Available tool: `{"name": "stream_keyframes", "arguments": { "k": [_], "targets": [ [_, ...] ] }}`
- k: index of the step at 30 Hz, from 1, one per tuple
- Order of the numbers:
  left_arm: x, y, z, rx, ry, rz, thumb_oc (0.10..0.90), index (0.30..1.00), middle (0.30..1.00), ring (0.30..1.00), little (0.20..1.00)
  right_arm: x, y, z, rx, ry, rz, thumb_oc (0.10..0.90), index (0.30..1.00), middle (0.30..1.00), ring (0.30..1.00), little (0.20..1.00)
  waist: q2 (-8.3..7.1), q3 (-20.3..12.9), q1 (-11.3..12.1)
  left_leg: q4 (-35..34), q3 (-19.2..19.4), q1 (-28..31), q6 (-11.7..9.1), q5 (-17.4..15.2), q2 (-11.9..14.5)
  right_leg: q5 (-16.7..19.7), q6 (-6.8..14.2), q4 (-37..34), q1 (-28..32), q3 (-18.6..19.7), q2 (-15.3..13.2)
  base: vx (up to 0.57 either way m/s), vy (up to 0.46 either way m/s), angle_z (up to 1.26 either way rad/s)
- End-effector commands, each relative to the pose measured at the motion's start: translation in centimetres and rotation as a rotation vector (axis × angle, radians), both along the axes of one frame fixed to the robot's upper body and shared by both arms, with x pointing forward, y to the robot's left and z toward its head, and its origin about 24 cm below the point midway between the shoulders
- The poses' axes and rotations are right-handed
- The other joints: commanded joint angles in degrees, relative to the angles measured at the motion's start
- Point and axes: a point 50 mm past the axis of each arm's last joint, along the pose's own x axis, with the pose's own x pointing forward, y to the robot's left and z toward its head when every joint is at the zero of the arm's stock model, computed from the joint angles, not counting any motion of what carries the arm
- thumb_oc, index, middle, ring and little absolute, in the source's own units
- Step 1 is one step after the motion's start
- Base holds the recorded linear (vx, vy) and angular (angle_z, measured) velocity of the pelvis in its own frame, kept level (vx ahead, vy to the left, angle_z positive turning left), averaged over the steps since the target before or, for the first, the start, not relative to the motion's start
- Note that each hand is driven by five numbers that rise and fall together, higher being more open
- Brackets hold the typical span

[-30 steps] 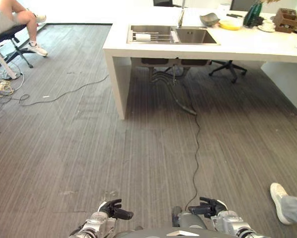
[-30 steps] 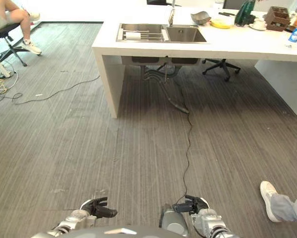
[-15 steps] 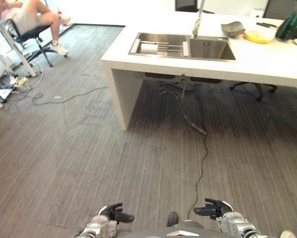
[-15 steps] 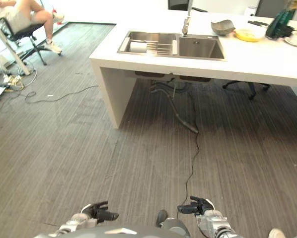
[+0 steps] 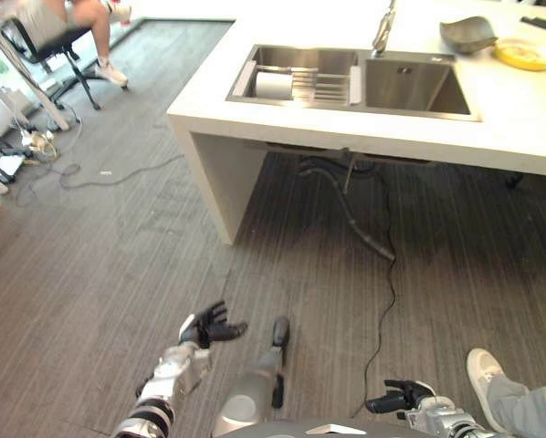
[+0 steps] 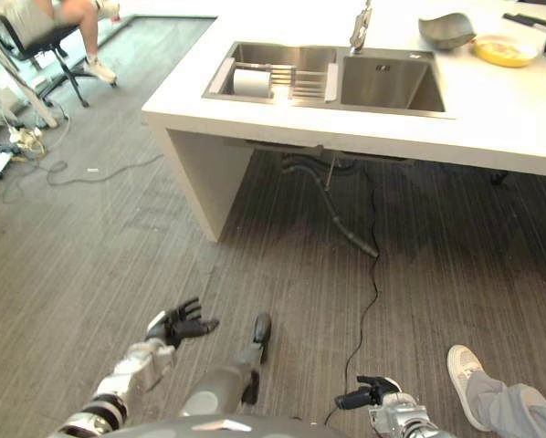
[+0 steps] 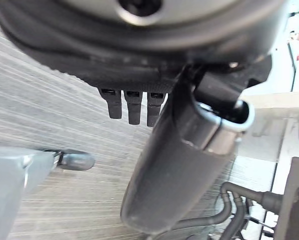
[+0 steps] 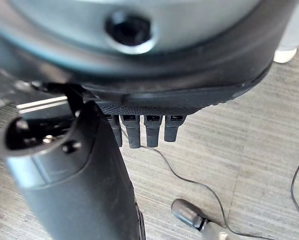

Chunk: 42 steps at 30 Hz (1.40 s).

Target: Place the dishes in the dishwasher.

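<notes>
A grey bowl (image 5: 467, 33) and a yellow dish (image 5: 527, 53) sit on the white counter (image 5: 529, 119) at the far right, beyond the double sink (image 5: 410, 87). In the sink's left basin a white cup (image 5: 275, 85) lies on a wire rack. My left hand (image 5: 209, 327) is raised low over the floor, open with its fingers spread and holding nothing. My right hand (image 5: 403, 398) hangs lower at the bottom right, open and empty too. In the wrist views the left hand's fingers (image 7: 132, 106) and the right hand's fingers (image 8: 144, 131) stand straight over the floor.
The counter's white end panel (image 5: 214, 178) stands ahead on the striped grey floor. A person sits on an office chair (image 5: 45, 46) at the far left, with cables (image 5: 36, 146) beside it. Another person's white shoe (image 5: 485, 374) rests on the floor by my right hand.
The camera has moved closer to the counter and sink. My left hand has risen and reached forward with fingers spread. The shoe has come back into view at the lower right.
</notes>
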Motion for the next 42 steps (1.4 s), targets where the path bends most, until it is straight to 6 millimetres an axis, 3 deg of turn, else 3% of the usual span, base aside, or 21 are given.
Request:
{"name": "stream_keyframes", "arguments": {
  "k": [1, 3, 5, 6, 9, 10, 11, 13, 15, 17, 19, 25, 26, 28, 29, 30, 31, 35, 36, 38, 42],
  "targets": [
    [5.0, 2.5, 9.5, 0.119, -0.474, -0.038, 0.800, 0.900, 0.900, 0.900, 0.900, 0.2, -0.5, 0.2, -0.011, -0.031, -0.005, 0.800, 0.900, 0.900, 0.900, 0.900, -1.85, -4.4, 2.9, -0.9, 0.6, 2.4, 5.2, 2.8, -1.8, -3.9, 7.4, 9.9, -3.0, 1.6, -1.9, 0.50, 0.136, -0.39],
    [5.3, 2.9, 12.9, 0.211, -0.607, -0.089, 0.800, 0.900, 0.900, 0.900, 0.900, -1.6, -0.6, -0.3, 0.002, 0.023, -0.075, 0.800, 0.900, 0.900, 0.900, 0.900, -3.21, -5.7, 3.4, -0.6, 0.3, 5.1, 7.0, 0.3, -2.9, -0.5, 10.9, 20.5, -6.3, 1.1, -4.0, 0.45, 0.164, -0.42],
    [5.9, 2.4, 17.5, 0.308, -0.794, -0.147, 0.800, 0.900, 0.900, 0.900, 0.900, -3.2, -0.9, -0.5, 0.014, 0.067, -0.123, 0.800, 0.900, 0.900, 0.900, 0.900, -3.20, -5.1, 1.9, -0.2, -0.2, 8.3, 8.9, -2.3, -3.5, 9.2, 14.7, 36.9, -12.4, 1.4, -6.5, 0.37, 0.210, -0.19],
    [6.2, 1.9, 20.0, 0.360, -0.906, -0.163, 0.800, 0.900, 0.900, 0.900, 0.900, -3.6, -1.1, -0.5, 0.015, 0.069, -0.142, 0.800, 0.900, 0.900, 0.900, 0.900, -2.56, -4.5, 0.4, -0.3, -1.1, 10.3, 9.7, -3.5, -3.6, 12.4, 14.9, 44.2, -15.3, 2.2, -6.9, 0.34, 0.220, 0.00],
    [6.1, 0.7, 25.1, 0.475, -1.143, -0.176, 0.800, 0.900, 0.900, 0.900, 0.900, -4.4, -1.2, -0.6, 0.019, 0.079, -0.184, 0.800, 0.900, 0.900, 0.900, 0.900, 0.34, -3.3, -2.2, -3.5, -3.0, 17.2, 11.0, -5.7, -2.7, 10.1, 14.0, 59.4, -24.0, 0.5, -8.7, 0.28, 0.170, 0.49],
    [6.1, 0.7, 25.1, 0.475, -1.144, -0.175, 0.800, 0.900, 0.900, 0.900, 0.900, -4.4, -1.2, -0.6, 0.018, 0.078, -0.184, 0.800, 0.900, 0.900, 0.900, 0.900, 0.46, -3.4, -2.2, -3.5, -2.9, 17.1, 10.9, -5.5, -2.5, 10.2, 13.9, 59.4, -24.3, 0.5, -8.6, 0.35, 0.094, 0.18],
    [6.2, -1.2, 28.2, 0.486, -1.310, -0.191, 0.800, 0.900, 0.900, 0.900, 0.900, -5.2, -0.9, -0.8, 0.031, 0.088, -0.201, 0.800, 0.900, 0.900, 0.900, 0.900, 0.74, -2.9, -4.1, -4.1, -4.7, 19.8, 10.6, -6.7, -2.8, 7.7, 12.5, 56.6, -27.8, -1.0, -10.0, 0.36, 0.012, 0.19],
    [6.0, -3.0, 31.2, 0.472, -1.475, -0.215, 0.800, 0.900, 0.900, 0.900, 0.900, -4.9, -0.6, -0.9, 0.043, 0.069, -0.201, 0.800, 0.900, 0.900, 0.900, 0.900, 0.20, -2.5, -5.6, -3.8, -5.2, 21.6, 9.5, -8.2, -2.8, 4.0, 11.1, 42.8, -26.9, -3.1, -11.5, 0.42, -0.082, 0.54],
    [5.4, -4.6, 33.4, 0.477, -1.608, -0.245, 0.800, 0.900, 0.900, 0.900, 0.900, -5.2, 0.2, -1.1, 0.060, 0.066, -0.195, 0.800, 0.900, 0.900, 0.900, 0.900, 0.06, -2.4, -6.6, -4.1, -5.4, 22.7, 8.0, -9.2, -2.0, 4.9, 11.0, 25.6, -26.3, -3.9, -10.7, 0.34, -0.178, 0.55],
    [5.0, -6.0, 34.7, 0.481, -1.699, -0.273, 0.800, 0.900, 0.900, 0.900, 0.900, -5.8, 0.9, -1.3, 0.075, 0.077, -0.204, 0.800, 0.900, 0.900, 0.900, 0.900, -0.33, -3.0, -7.9, -4.1, -6.2, 23.9, 7.0, -11.0, -2.0, 8.4, 12.5, 14.4, -27.3, -1.4, -10.4, 0.35, -0.145, 0.11],
    [4.9, -6.9, 35.2, 0.474, -1.736, -0.288, 0.800, 0.900, 0.900, 0.900, 0.900, -6.6, 1.6, -1.6, 0.096, 0.097, -0.212, 0.800, 0.900, 0.900, 0.900, 0.900, -0.70, -3.3, -8.5, -4.1, -6.4, 25.4, 6.5, -12.2, -1.9, 10.6, 13.1, 11.6, -26.9, 0.1, -9.9, 0.31, -0.121, 0.17],
    [5.3, -7.7, 34.9, 0.448, -1.723, -0.328, 0.800, 0.900, 0.900, 0.900, 0.900, -7.4, 2.4, -1.8, 0.114, 0.119, -0.182, 0.800, 0.900, 0.900, 0.900, 0.900, -1.44, -4.6, -9.3, -3.9, -6.6, 27.2, 5.8, -13.5, -1.2, 11.3, 12.3, 10.8, -24.1, 0.9, -9.5, 0.22, -0.134, 0.13],
    [6.3, -7.4, 33.1, 0.431, -1.612, -0.360, 0.800, 0.900, 0.900, 0.900, 0.900, -7.9, 2.3, -1.8, 0.114, 0.126, -0.145, 0.800, 0.900, 0.900, 0.900, 0.900, -2.05, -5.4, -10.1, 4.1, -6.7, 26.7, 2.8, -16.0, 1.7, 9.3, 10.6, 9.7, -21.1, 0.3, -8.2, 0.44, -0.403, -0.16],
    [6.7, -7.4, 32.7, 0.383, -1.574, -0.372, 0.800, 0.900, 0.900, 0.900, 0.900, -7.4, 1.8, -1.6, 0.098, 0.106, -0.136, 0.800, 0.900, 0.900, 0.900, 0.900, -2.13, -3.7, -10.3, 17.1, -6.2, 20.7, 0.5, -12.8, 2.9, 7.2, 8.6, 9.4, -19.1, -0.3, -7.6, 0.27, -0.320, 0.20],
    [6.8, -7.4, 32.7, 0.383, -1.573, -0.372, 0.800, 0.900, 0.900, 0.900, 0.900, -7.4, 1.8, -1.6, 0.098, 0.106, -0.136, 0.800, 0.900, 0.900, 0.900, 0.900, -1.81, -3.8, -10.5, 18.1, -6.5, 20.3, 0.4, -13.7, 3.2, 6.8, 8.6, 9.5, -19.0, -0.5, -7.2, 0.04, -0.194, 0.40],
    [7.2, -7.4, 32.1, 0.361, -1.537, -0.375, 0.800, 0.900, 0.900, 0.900, 0.900, -6.6, 1.1, -1.4, 0.078, 0.077, -0.135, 0.800, 0.900, 0.900, 0.900, 0.900, -2.22, -1.5, -10.1, 28.4, -5.0, 14.4, 0.5, -11.3, 4.3, 5.8, 7.2, 9.2, -17.1, -1.4, -7.2, 0.05, -0.153, 0.31],
    [7.4, -7.5, 31.7, 0.354, -1.514, -0.383, 0.800, 0.900, 0.900, 0.900, 0.900, -6.3, 0.7, -1.2, 0.066, 0.068, -0.144, 0.800, 0.900, 0.900, 0.900, 0.900, -2.44, -0.7, -9.9, 30.2, -4.3, 12.7, 1.1, -10.8, 4.8, 5.2, 6.7, 8.9, -16.4, -1.3, -6.9, 0.10, -0.158, 0.17],
    [7.6, -7.4, 30.5, 0.337, -1.451, -0.409, 0.800, 0.900, 0.900, 0.900, 0.900, -6.9, 0.5, -1.2, 0.078, 0.065, -0.176, 0.800, 0.900, 0.900, 0.900, 0.900, -2.73, -1.0, -10.1, 15.6, -2.7, 13.7, 0.9, -11.0, 9.2, 4.5, 8.6, 6.7, -14.3, -1.4, -8.4, 0.16, 0.052, 0.05],
    [7.6, -7.4, 30.5, 0.336, -1.451, -0.409, 0.800, 0.900, 0.900, 0.900, 0.900, -6.9, 0.5, -1.2, 0.077, 0.066, -0.176, 0.800, 0.900, 0.900, 0.900, 0.900, -2.82, -1.0, -10.0, 14.8, -2.5, 14.2, 0.9, -10.7, 9.1, 4.5, 8.6, 6.7, -14.1, -1.4, -8.5, 0.14, 0.147, -0.06],
    [7.8, -7.2, 29.1, 0.327, -1.378, -0.429, 0.800, 0.900, 0.900, 0.900, 0.900, -7.7, 0.5, -1.2, 0.072, 0.087, -0.165, 0.800, 0.900, 0.900, 0.900, 0.900, -0.63, -2.3, -10.7, 3.4, -1.1, 15.3, -1.2, -5.5, 11.5, 3.5, 9.4, 6.0, -12.9, -1.9, -8.5, 0.18, 0.219, 0.02],
    [8.2, -7.0, 27.1, 0.207, -1.285, -0.425, 0.800, 0.900, 0.900, 0.900, 0.900, -8.8, 0.9, -1.4, 0.090, 0.108, -0.200, 0.800, 0.900, 0.900, 0.900, 0.900, 0.55, -3.8, -12.2, -1.1, 0.3, 19.4, -1.2, -6.1, 10.2, 5.2, 10.4, 5.1, -12.9, -1.0, -9.9, 0.10, 0.198, -0.09]
  ]
}}
